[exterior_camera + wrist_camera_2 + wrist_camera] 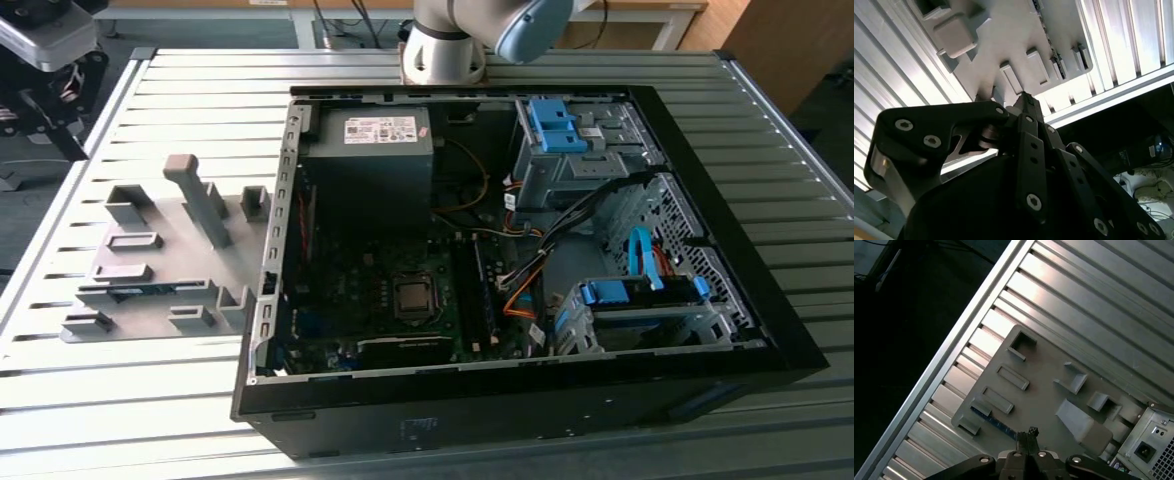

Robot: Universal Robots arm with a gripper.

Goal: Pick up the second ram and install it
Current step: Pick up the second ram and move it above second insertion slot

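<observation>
First wrist view — the black gripper (1027,436), fingertips pressed together on nothing, hangs over the grey plastic fixture plate (1044,395), where the thin blue circuit-board ram stick (995,423) lies — near end by the tips, long axis running away from them.

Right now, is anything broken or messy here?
Nothing stands out. The second ram rests in its holder on the grey fixture plate, the open computer case sits square on the table, and the gripper hangs above the plate.
</observation>
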